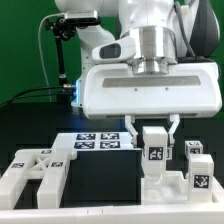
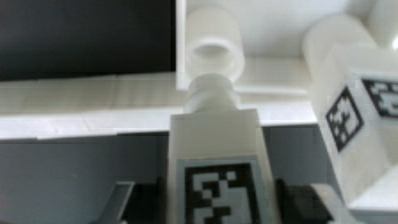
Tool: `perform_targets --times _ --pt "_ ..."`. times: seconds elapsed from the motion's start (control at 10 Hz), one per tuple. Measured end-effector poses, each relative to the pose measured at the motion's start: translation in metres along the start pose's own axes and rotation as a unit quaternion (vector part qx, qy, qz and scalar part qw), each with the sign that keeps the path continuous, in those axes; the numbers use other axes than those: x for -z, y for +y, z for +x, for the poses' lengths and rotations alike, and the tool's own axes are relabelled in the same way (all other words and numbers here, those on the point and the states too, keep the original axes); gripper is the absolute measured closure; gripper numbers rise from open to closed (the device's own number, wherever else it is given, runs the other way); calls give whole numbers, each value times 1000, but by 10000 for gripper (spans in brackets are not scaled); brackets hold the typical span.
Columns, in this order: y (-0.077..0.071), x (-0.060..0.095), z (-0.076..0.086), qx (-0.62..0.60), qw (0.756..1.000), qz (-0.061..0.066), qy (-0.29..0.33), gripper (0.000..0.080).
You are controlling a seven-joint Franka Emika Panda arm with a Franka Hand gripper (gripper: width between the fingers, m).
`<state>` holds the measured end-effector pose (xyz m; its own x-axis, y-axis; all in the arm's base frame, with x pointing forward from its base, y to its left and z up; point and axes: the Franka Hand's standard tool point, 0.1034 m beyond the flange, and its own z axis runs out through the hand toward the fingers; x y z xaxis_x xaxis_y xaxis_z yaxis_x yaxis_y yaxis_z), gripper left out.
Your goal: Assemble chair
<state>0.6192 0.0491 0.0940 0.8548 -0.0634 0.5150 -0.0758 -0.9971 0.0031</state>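
**White leg poised over the chair base**

White plastic chair leg is pinched upright in my gripper, which is closed to the leg's width. I judge this lines its lower end up with the round socket and the chair base just below. Another chair frame lies well apart on the tabletop, near the marker board. I cannot tell whether leg and base touch. My wrist view is blurred and my fingertips are cut off.

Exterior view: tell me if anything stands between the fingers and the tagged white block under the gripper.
Nothing visible does. The fingers flank the tagged block on both sides; the neighbouring tagged post stands apart on the exterior view's right.
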Motion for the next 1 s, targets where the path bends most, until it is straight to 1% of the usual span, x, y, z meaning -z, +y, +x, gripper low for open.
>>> perform_targets --times 0.3,0.5,0.6,0.8,1.0 --pt "0 -7 -8 3 1000 -2 -7 514" --pt "0 -9 -6 4 1000 -4 0 514" --pt "0 -14 -10 5 1000 -5 -4 514" --pt "-2 -18 -9 7 1000 -5 -3 514" --pt "0 -20 -10 8 1000 -8 4 514"
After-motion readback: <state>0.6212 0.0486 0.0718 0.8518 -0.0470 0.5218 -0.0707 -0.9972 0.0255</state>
